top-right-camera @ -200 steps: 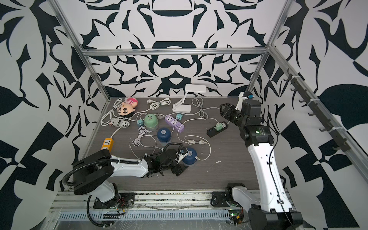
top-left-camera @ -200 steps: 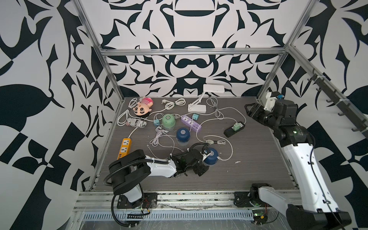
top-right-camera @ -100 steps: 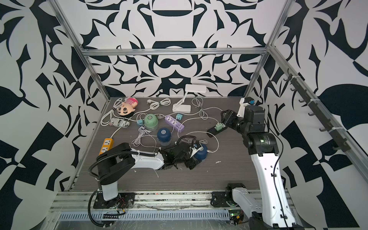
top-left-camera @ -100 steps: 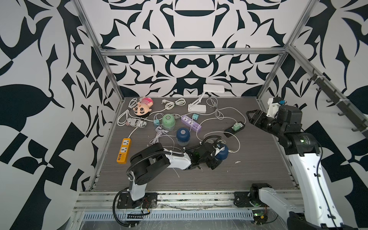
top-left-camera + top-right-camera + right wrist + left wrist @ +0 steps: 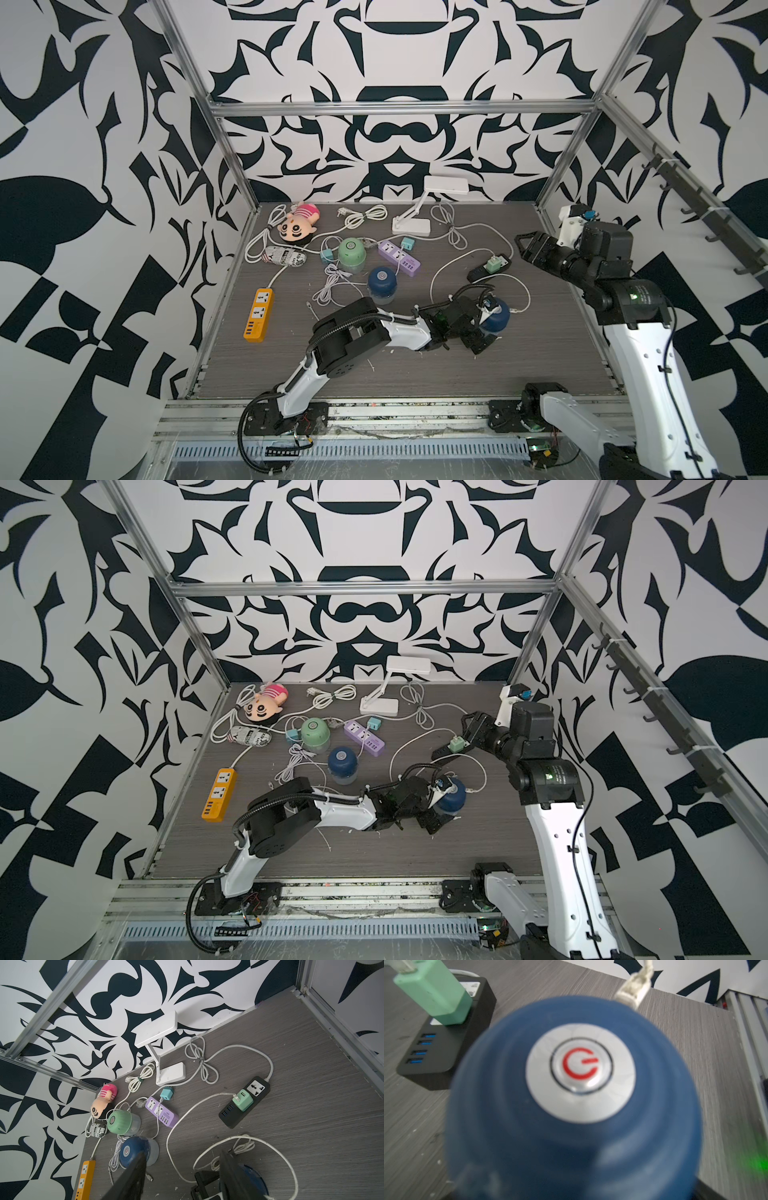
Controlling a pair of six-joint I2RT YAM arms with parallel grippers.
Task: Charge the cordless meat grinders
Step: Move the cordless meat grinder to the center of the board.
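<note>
3 cordless grinders stand upright on the grey counter (image 5: 540,365), each on a clear cup.

Item 1, mint green grinder (image 5: 351,254): toward the back, just beside the purple power strip (image 5: 399,259), with white cables (image 5: 332,286) looped close by.

Item 2, navy grinder (image 5: 382,284): near the middle, in front of item 1 and apart from it.

Item 3, second navy grinder (image 5: 496,320): nearer the front, on the right arm's side, in front of the black power strip (image 5: 478,273), which carries 1 green plug adapter (image 5: 493,262). Its silver button (image 5: 580,1068) shows a red power mark in the left wrist view. A white cable end (image 5: 633,994) lies just behind it; whether it is plugged in, I cannot tell.

Left tool (image 5: 484,322): low over the counter, jaws wide on either side of item 3. Whether they press on it, I cannot tell.

Right tool (image 5: 524,249): held off the counter near the black power strip, jaws partly apart, nothing between them.

Also present: 1 orange power strip (image 5: 258,316) near the left edge, 1 white desk lamp (image 5: 415,212) at the back wall, 1 doll (image 5: 297,222) in the back left corner.
</note>
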